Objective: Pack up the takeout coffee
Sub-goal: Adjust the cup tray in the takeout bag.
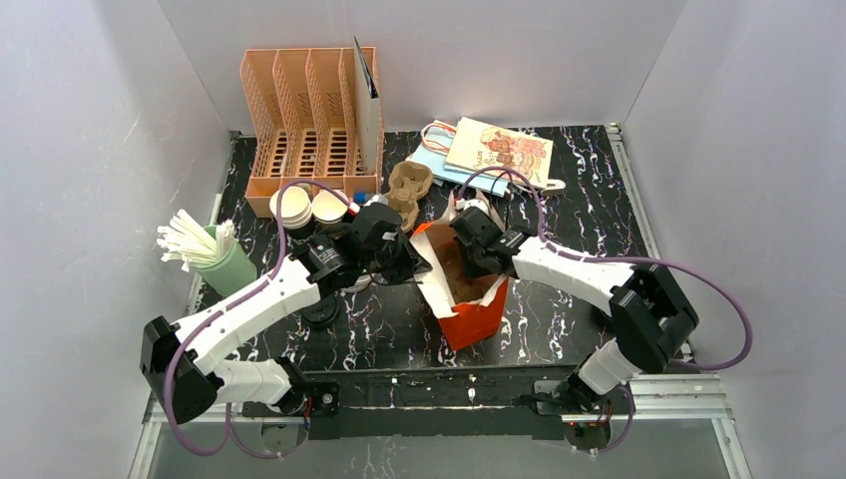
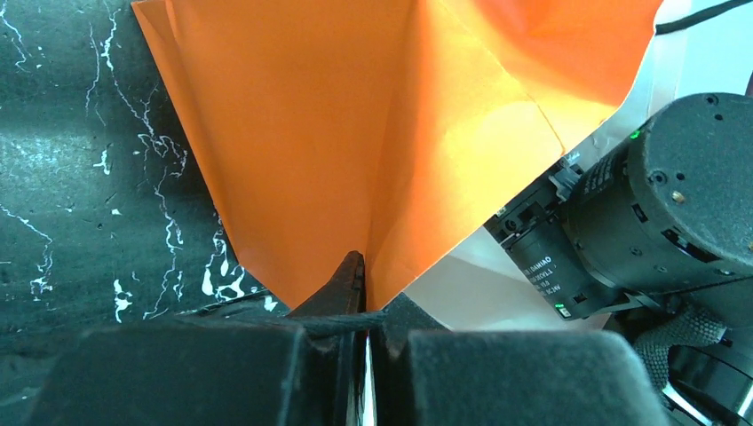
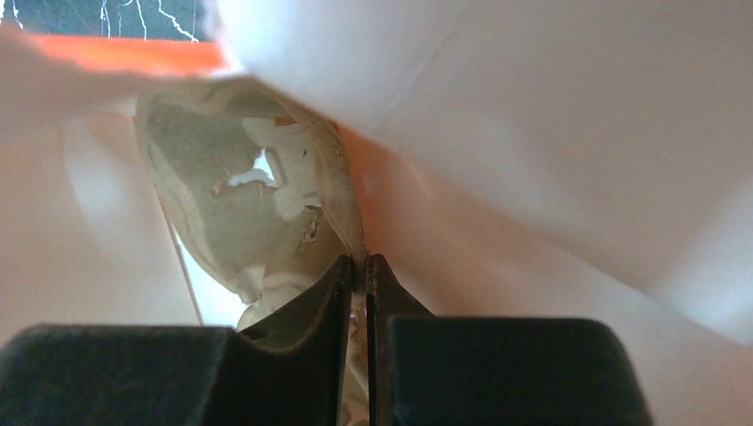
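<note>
The left hand (image 2: 362,297) pinches the bag (image 2: 311,133) by its rim, apparently to hold it open. The right hand (image 3: 357,271) (inside the bag) grips the tray (image 3: 231,195), probably to seat it.

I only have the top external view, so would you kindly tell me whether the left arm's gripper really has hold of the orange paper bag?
Observer: Yes. In the left wrist view the left gripper is shut, with an edge of the orange paper bag pinched between its fingertips.
Operator: Thank you. What is the right one doing down in the bag?
Observer: The right wrist view shows the right gripper shut on the thin rim of a pale grey moulded-pulp cup carrier.
Operator: Is that carrier inside the bag?
Observer: It is. The bag's white inner wall shows all around it in the right wrist view.
</note>
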### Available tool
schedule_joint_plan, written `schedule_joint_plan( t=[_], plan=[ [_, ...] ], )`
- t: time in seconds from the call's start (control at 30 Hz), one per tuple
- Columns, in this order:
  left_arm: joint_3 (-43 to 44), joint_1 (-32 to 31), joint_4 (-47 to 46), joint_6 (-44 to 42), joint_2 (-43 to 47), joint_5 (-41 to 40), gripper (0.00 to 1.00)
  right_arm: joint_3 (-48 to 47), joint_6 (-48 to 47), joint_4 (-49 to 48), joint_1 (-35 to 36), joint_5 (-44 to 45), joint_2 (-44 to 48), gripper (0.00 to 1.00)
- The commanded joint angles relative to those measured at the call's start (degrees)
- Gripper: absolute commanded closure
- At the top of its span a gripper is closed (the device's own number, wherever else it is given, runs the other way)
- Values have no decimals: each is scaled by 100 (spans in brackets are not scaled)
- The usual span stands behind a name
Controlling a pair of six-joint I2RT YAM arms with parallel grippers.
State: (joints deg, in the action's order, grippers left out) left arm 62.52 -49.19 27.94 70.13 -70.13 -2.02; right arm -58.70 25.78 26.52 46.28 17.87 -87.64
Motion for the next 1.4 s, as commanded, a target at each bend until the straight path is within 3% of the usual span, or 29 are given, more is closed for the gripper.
schedule_joint_plan(
  t=[0.0,0.3,0.8,0.93,1.13,1.37],
  plan=[
    [173,23,892,-165,-99,163,100,57,273,43,40,-107,-302,82],
    [258,23,1030,-461,-343,461,100,6,439,410,260,249,-620,79],
    [115,41,943,-514,-362,598,100,203,559,415,268,-159,-946,79],
    [194,50,905,-614,-435,647,100,-45,560,639,270,96,-829,78],
    [465,50,871,-851,-506,628,100,-540,295,695,275,572,124,60],
    [989,59,918,-1300,-756,668,100,-611,-54,472,268,419,906,45]
  ],
)
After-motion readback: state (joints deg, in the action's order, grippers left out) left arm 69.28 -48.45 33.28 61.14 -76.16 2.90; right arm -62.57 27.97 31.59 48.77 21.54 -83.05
